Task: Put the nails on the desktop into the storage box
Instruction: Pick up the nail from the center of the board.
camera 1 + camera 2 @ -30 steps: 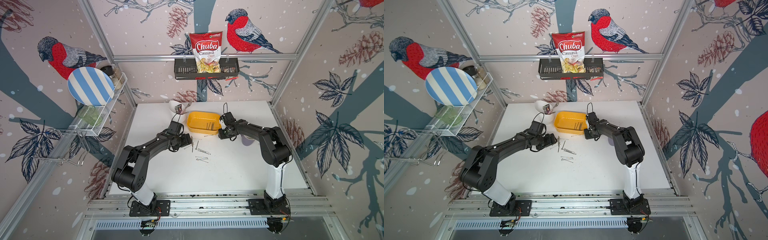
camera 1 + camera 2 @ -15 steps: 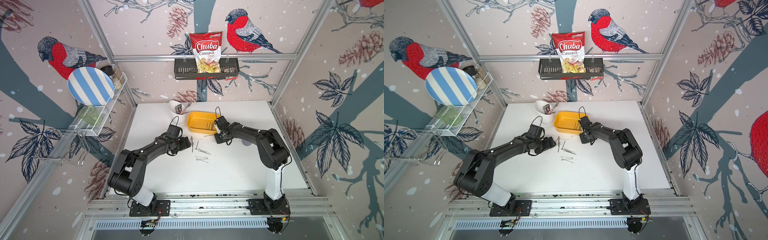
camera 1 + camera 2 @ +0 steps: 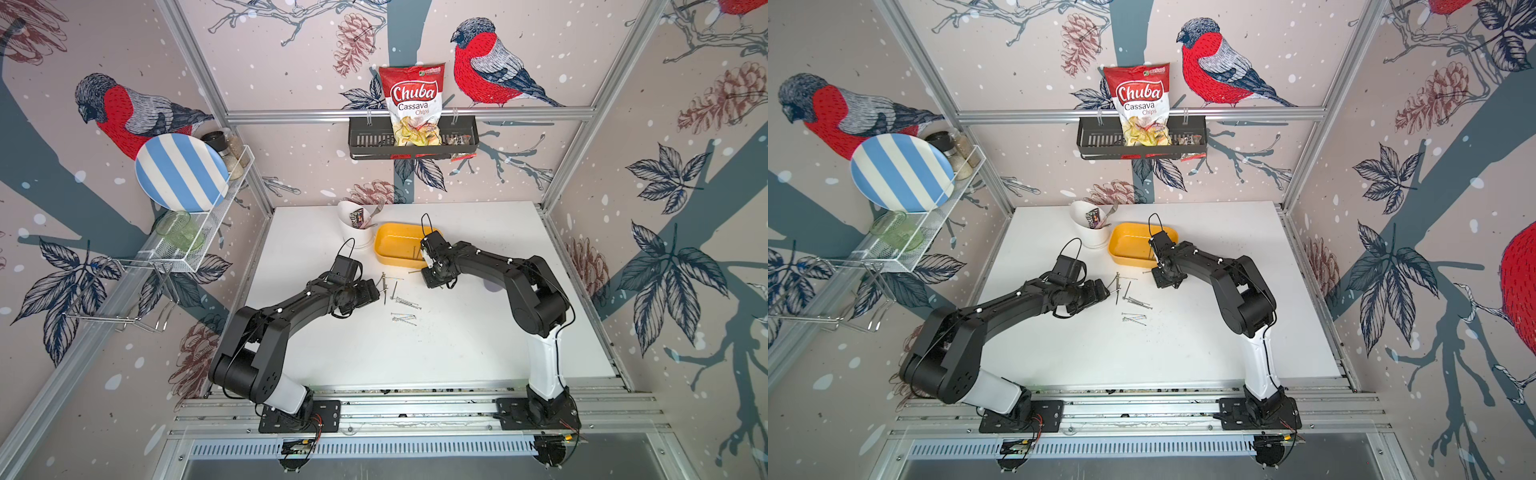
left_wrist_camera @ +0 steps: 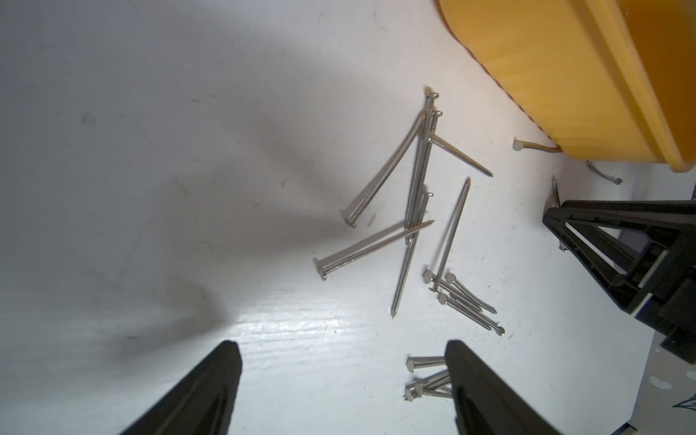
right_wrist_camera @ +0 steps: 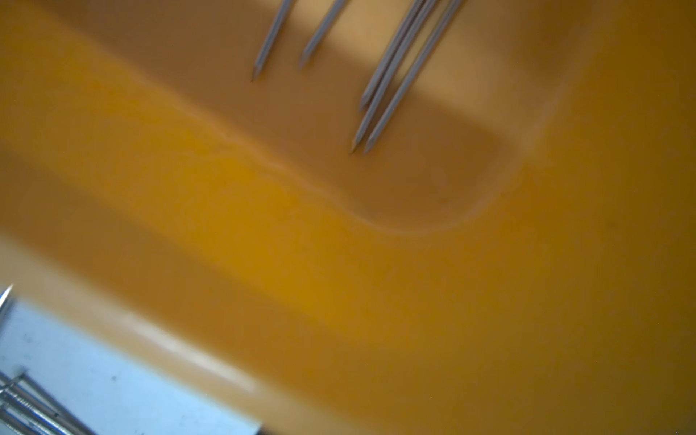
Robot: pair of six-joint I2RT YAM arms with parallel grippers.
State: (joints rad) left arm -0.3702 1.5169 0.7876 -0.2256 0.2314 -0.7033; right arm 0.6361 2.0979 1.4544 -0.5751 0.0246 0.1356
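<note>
Several nails (image 3: 401, 301) lie loose on the desktop (image 3: 415, 353) in both top views, between the left gripper (image 3: 376, 291) and right gripper (image 3: 431, 279), near the storage box (image 3: 395, 251). Left wrist: left gripper (image 4: 341, 346) jaws wide apart, empty, nails (image 4: 418, 211) just ahead. Right wrist: more nails (image 5: 391, 75) inside the storage box (image 5: 376, 282); right gripper's state cannot be told.

nails (image 3: 405, 302) on desktop (image 3: 457, 353) before storage box (image 3: 395, 257), others inside it, cutlery cup (image 3: 353, 232) left of box
</note>
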